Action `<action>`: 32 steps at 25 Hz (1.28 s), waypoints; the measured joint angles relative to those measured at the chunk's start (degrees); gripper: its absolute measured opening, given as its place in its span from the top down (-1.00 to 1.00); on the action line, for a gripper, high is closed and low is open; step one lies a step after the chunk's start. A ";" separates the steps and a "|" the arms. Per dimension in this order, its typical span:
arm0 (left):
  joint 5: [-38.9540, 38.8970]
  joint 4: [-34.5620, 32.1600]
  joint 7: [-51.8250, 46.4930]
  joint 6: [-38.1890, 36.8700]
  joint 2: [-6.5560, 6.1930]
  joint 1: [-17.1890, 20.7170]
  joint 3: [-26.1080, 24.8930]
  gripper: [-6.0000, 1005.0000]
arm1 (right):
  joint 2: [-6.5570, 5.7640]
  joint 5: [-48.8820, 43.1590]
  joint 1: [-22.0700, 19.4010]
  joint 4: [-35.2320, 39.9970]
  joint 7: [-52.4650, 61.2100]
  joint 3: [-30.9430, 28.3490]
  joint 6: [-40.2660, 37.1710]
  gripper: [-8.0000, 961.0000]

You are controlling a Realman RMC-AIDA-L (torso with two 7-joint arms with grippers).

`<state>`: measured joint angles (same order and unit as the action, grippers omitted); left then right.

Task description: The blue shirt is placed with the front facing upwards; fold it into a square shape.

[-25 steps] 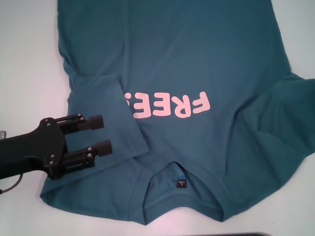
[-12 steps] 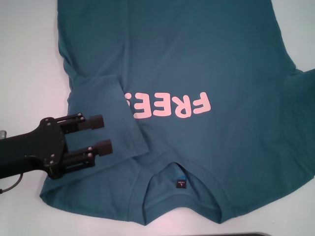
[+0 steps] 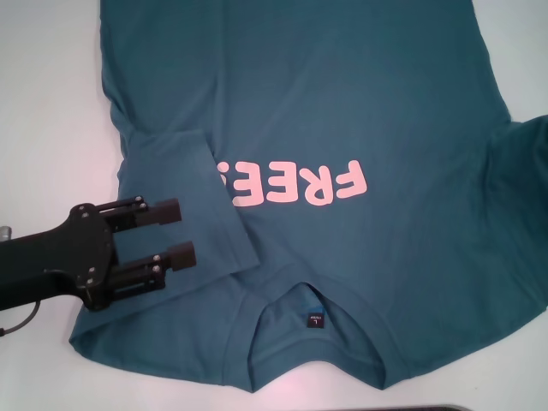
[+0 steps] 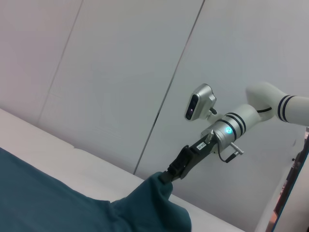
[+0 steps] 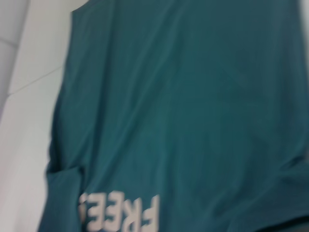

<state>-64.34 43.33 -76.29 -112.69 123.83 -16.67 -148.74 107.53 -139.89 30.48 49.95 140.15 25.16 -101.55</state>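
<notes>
My left gripper [image 3: 182, 233] hovers, fingers spread, over the folded-in sleeve of the dark teal-blue cotton T-shirt [image 3: 342, 103] lying face-up on the white table [image 3: 43, 103]; the right gripper [image 4: 170, 177] pinches the far sleeve aloft, and I judge that a slipping grip would undo this fold.

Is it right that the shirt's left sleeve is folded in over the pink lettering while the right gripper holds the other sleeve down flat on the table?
Not quite. The left wrist view shows the right gripper holding the blue shirt lifted off the table, not flat. The left sleeve is indeed folded in, partly covering the pink lettering.
</notes>
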 joint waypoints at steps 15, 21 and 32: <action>-0.04 0.00 0.00 -0.02 0.00 -0.03 -2.15 -0.28 | 3.19 0.62 4.24 -8.00 -1.10 1.74 1.50 0.82; -0.08 -0.12 0.00 0.13 0.00 -0.23 -2.25 -0.28 | 3.56 1.57 4.41 -8.40 -0.85 1.11 2.87 0.78; -0.09 -0.17 0.00 0.14 0.08 -0.38 -2.26 -0.28 | 3.44 3.87 4.45 -12.86 -0.41 3.29 8.73 0.71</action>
<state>-64.43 43.15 -76.29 -112.55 123.92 -17.05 -151.00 110.98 -136.03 34.93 37.09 139.74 28.45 -92.82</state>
